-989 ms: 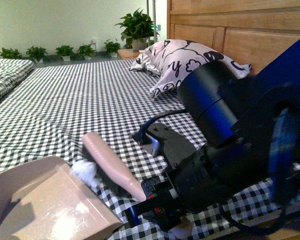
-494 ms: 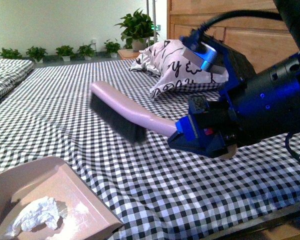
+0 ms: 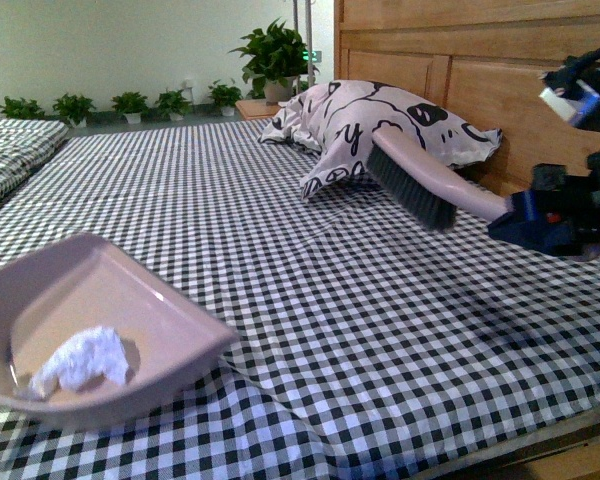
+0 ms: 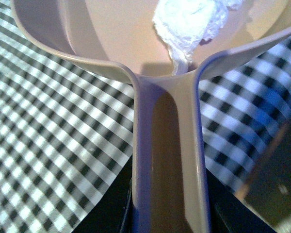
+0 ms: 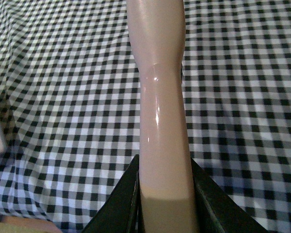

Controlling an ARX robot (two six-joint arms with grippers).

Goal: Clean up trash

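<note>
The trash (image 3: 80,360), a crumpled wad of white tissue, lies inside the pale pink dustpan (image 3: 160,310) at the lower left of the front view. The dustpan is lifted and tilted above the checked bed cover. In the left wrist view the trash (image 4: 191,22) rests near the pan's throat, and my left gripper (image 4: 167,213) is shut on the dustpan (image 4: 111,34) by its handle. My right gripper (image 3: 525,212) holds the pink brush (image 3: 420,175) raised at the right, black bristles down. The right wrist view shows my right gripper (image 5: 165,194) shut on the brush (image 5: 160,97) handle.
A white pillow with black pattern (image 3: 380,125) lies against the wooden headboard (image 3: 480,60) at the back right. The black-and-white checked bed cover (image 3: 280,260) fills the middle. Potted plants (image 3: 130,102) line the far wall, and a second bed (image 3: 10,150) is at the left.
The brush swung up and away to the right, off the dustpan. The tissue went into the pan, and the pan has risen and tilted off the bed.
</note>
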